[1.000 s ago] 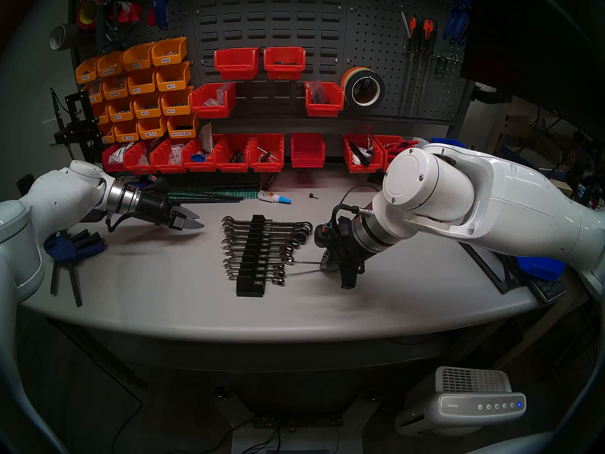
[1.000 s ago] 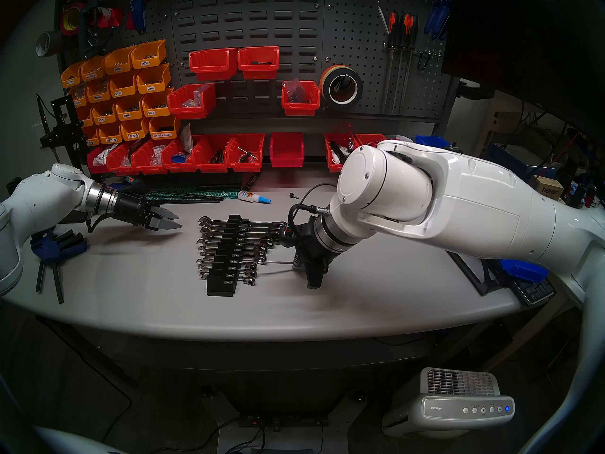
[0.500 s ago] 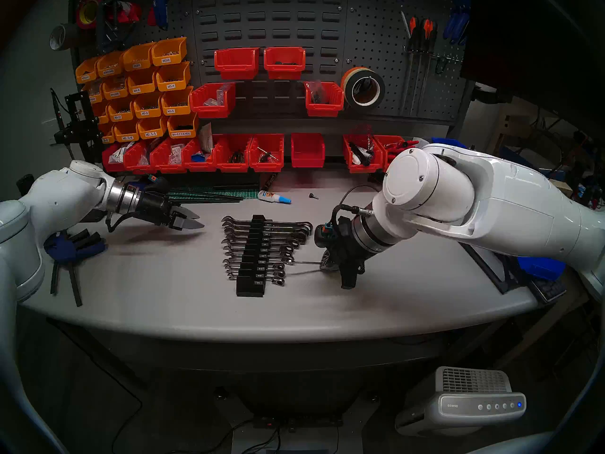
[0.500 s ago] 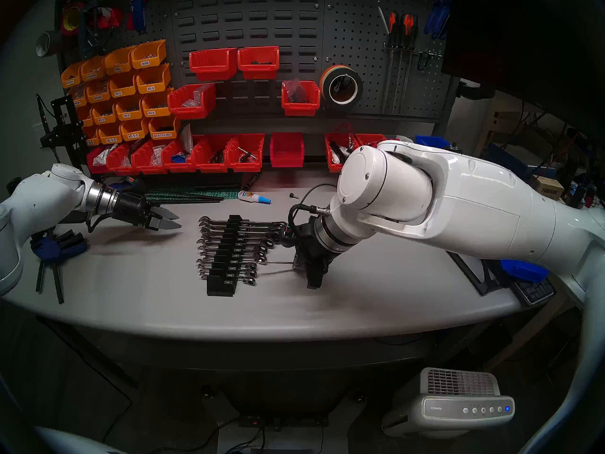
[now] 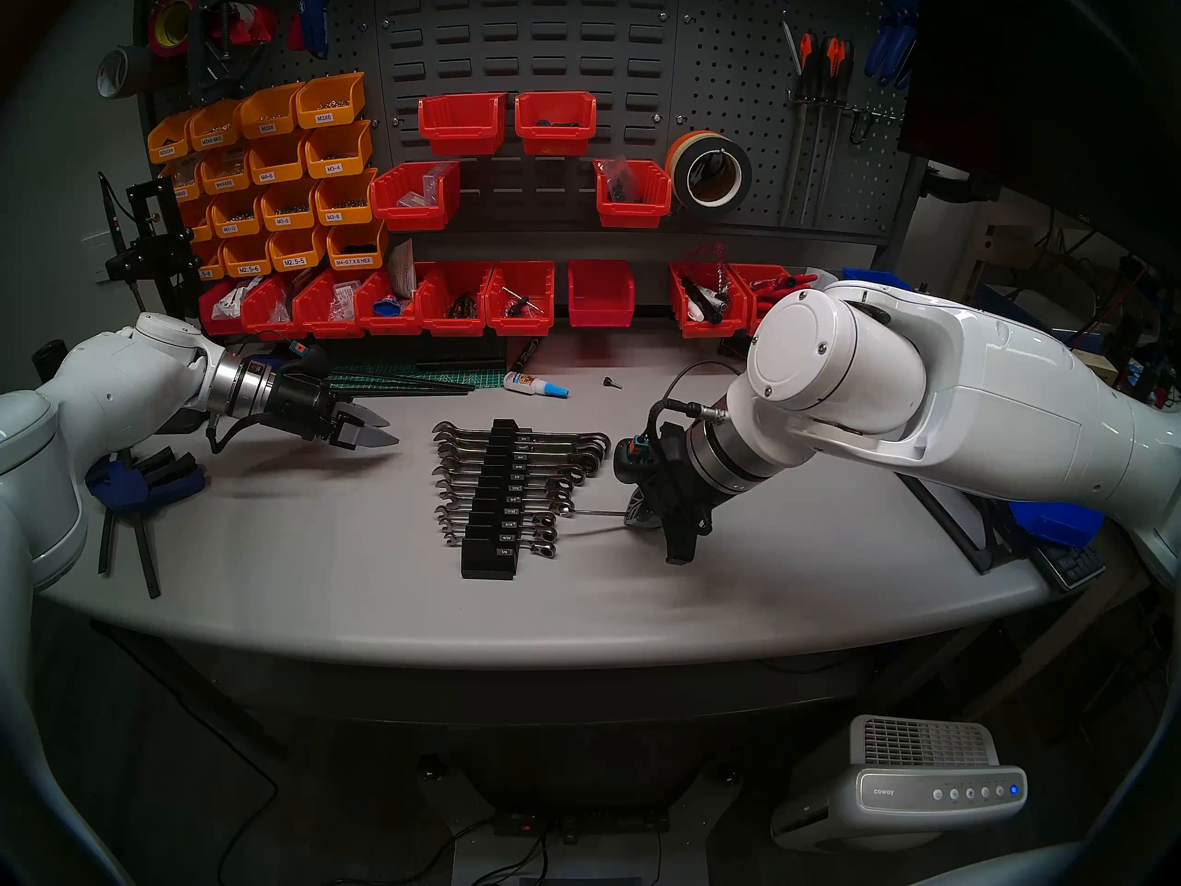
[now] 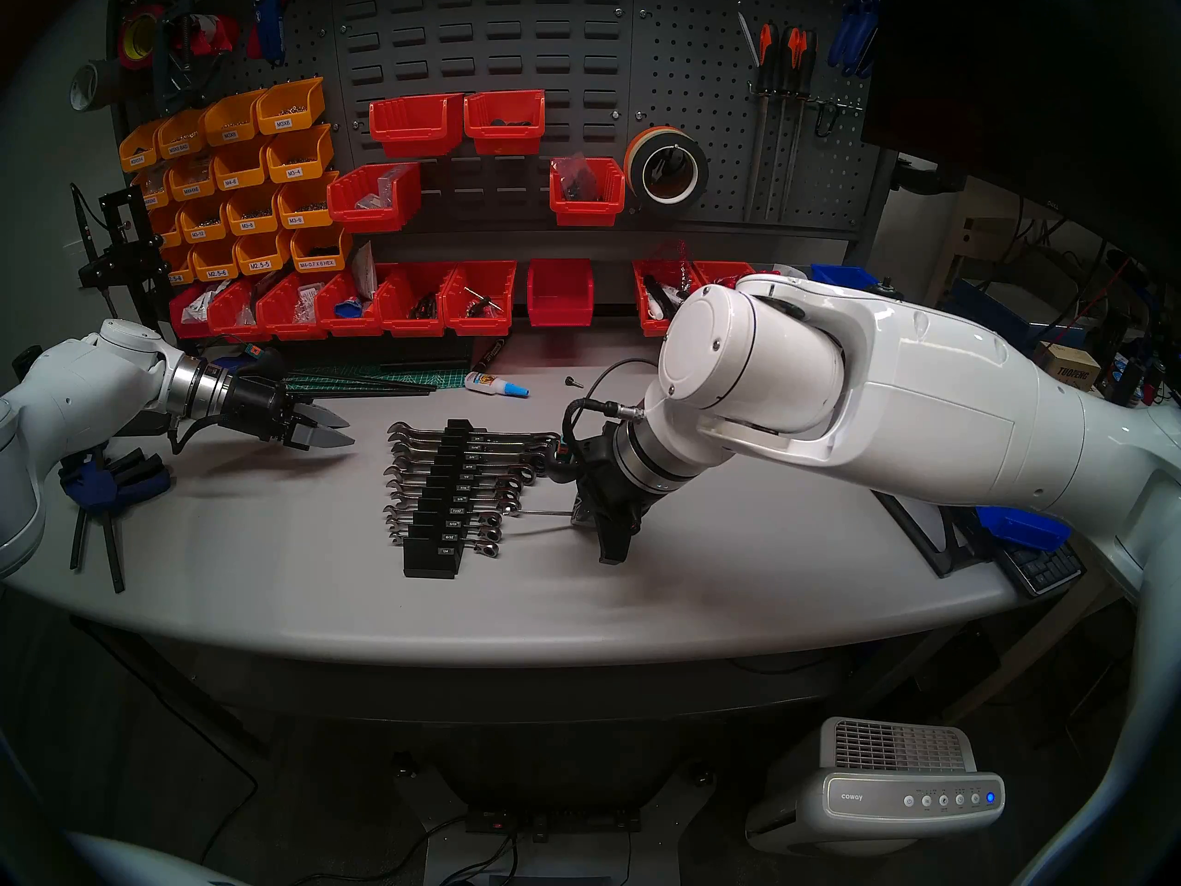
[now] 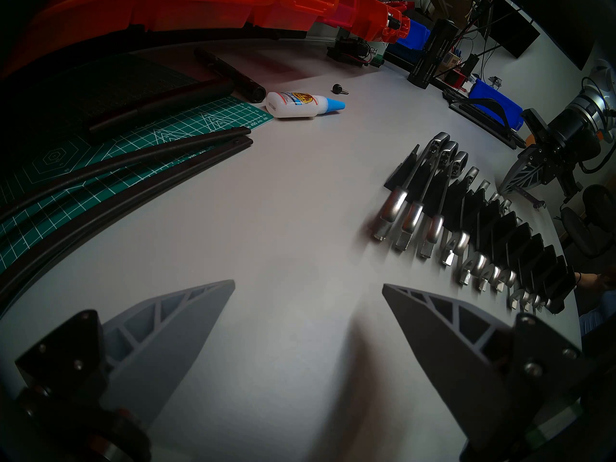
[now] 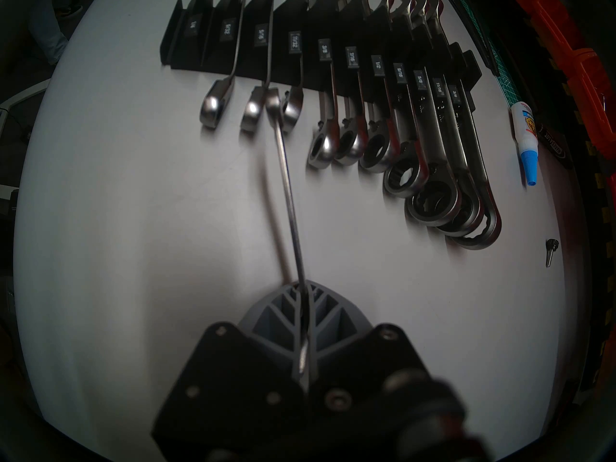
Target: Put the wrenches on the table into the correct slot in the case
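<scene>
1. The slim wrench [image 8: 286, 181] is pinched at one end between the pressed-together fingers of the right gripper [image 8: 301, 294]; it is carried edge-on, just above the surface [image 5: 319, 546], with its shadow cast beside it.
2. Its free end reaches to the heads of the ratchet wrenches [image 8: 430, 198] near the small-size end of the case [image 8: 310, 61], about level with the grooves labelled 5/16 and 11/32. Whether it touches those heads cannot be told.
3. The case is seen to be nearly full: chrome wrenches lie in the grooves from 9/32 up to 3/4. The end groove, labelled 1/4, looks empty and is judged the likely home for the slim wrench.
4. No other loose wrench is seen on the surface, so this one is judged to be the last.
5. Picking up is therefore done; aligning the wrench with its groove, lowering it in and letting go are left.
6. The left gripper [image 7: 308, 286] is spread wide and holds nothing, poised over bare surface well to the left of the case.
7. A glue bottle [image 5: 533, 385] and a small screw [image 5: 611, 383] lie behind the case, apart from the work.
</scene>
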Robot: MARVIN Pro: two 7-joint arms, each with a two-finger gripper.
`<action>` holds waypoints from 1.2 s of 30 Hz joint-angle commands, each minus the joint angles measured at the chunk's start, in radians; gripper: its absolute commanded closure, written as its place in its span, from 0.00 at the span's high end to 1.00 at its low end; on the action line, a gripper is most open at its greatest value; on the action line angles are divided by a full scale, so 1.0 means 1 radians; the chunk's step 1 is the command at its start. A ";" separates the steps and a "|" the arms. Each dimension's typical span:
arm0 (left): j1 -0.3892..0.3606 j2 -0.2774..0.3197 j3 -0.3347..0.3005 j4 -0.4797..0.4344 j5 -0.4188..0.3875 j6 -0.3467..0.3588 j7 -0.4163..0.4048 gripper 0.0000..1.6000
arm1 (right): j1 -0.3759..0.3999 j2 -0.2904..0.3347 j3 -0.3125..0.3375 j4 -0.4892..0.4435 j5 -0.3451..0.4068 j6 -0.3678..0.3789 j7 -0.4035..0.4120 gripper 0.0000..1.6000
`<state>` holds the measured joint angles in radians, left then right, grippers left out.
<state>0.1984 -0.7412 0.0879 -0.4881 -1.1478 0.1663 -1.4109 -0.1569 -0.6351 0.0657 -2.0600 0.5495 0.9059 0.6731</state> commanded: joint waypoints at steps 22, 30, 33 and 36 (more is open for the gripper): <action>-0.027 -0.002 -0.010 0.002 -0.002 -0.001 -0.002 1.00 | 0.050 0.032 -0.044 -0.032 -0.136 -0.106 -0.002 0.00; -0.027 -0.002 -0.010 0.003 -0.002 -0.001 -0.002 1.00 | 0.045 0.053 -0.048 -0.029 -0.152 -0.184 0.003 0.00; -0.027 -0.002 -0.010 0.003 -0.002 -0.001 -0.002 1.00 | 0.034 0.062 -0.042 -0.030 -0.150 -0.209 -0.012 0.00; -0.027 -0.002 -0.010 0.003 -0.002 -0.001 -0.002 1.00 | 0.025 0.068 -0.040 -0.032 -0.150 -0.222 -0.028 0.00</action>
<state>0.1984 -0.7414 0.0879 -0.4879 -1.1478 0.1663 -1.4109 -0.1364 -0.5913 0.0013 -2.0916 0.4091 0.7314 0.6763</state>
